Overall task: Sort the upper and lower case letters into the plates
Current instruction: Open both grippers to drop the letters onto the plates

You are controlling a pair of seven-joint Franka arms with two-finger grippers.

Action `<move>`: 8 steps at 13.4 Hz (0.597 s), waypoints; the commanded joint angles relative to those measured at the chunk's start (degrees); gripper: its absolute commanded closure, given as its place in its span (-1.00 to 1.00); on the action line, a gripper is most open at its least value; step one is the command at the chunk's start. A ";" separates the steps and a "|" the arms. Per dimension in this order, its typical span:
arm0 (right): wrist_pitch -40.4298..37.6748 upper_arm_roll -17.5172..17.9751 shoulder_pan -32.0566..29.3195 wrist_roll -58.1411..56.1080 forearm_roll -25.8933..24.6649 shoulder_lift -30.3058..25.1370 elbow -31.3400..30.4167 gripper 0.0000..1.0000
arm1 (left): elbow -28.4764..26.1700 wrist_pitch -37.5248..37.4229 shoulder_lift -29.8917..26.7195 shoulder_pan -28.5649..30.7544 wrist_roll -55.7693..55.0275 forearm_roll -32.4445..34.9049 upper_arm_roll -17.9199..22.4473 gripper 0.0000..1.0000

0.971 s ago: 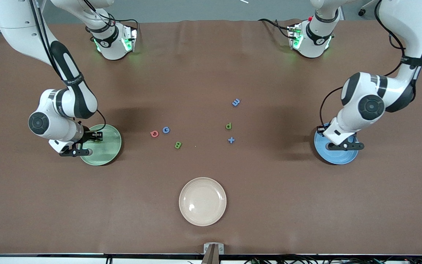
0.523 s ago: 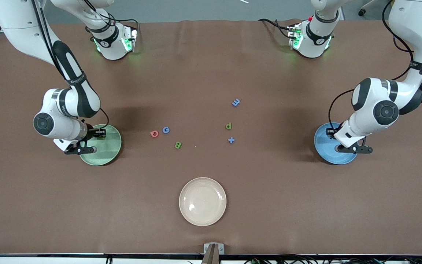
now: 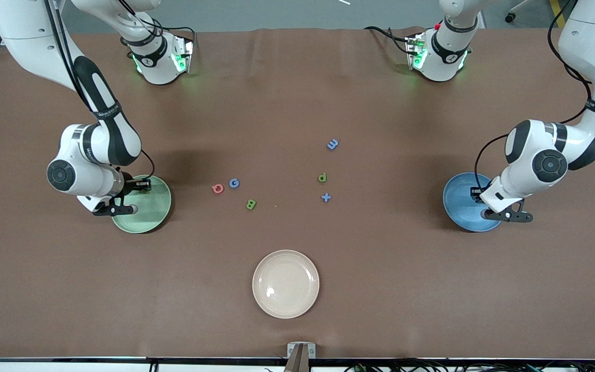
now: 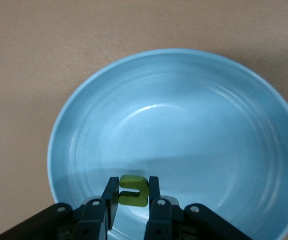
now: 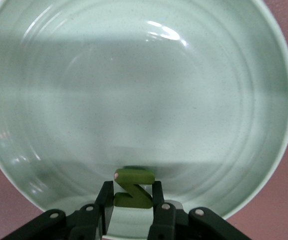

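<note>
Now | left gripper (image 4: 130, 196) pinches green n (image 4: 133, 190) over blue plate (image 4: 193, 100) | right gripper (image 5: 132, 199) pinches green Z-shaped letter over green plate (image 5: 134, 90)

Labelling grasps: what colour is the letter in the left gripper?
Green letter, clearest in the left wrist view.

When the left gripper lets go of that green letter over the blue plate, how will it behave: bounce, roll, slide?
The green n looks chunky, stiff and flat-faced, so it should probably land flat rather than roll. Being tiny, it is likely light and may hop a little. The blue plate looks glossy and dished, so it could slide toward the middle. The left gripper is shut on it above the plate's edge.
</note>
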 commanded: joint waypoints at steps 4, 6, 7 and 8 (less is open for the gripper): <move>-6.78 0.23 -0.05 0.30 1.71 -2.27 3.95 -1.00 | 1.46 2.18 2.37 1.41 0.92 1.97 -0.58 0.58; -10.11 0.32 0.65 0.74 4.08 -2.27 7.02 -1.00 | 1.46 2.36 2.38 1.41 2.15 1.88 -0.58 0.41; -11.52 0.32 1.79 2.22 5.05 -2.27 8.52 -1.00 | 1.46 2.36 2.29 1.42 2.33 1.88 -0.58 -0.11; -12.06 0.32 3.02 5.72 5.32 -2.27 9.49 -1.00 | 1.46 2.27 1.77 1.42 2.76 1.88 -0.76 -0.69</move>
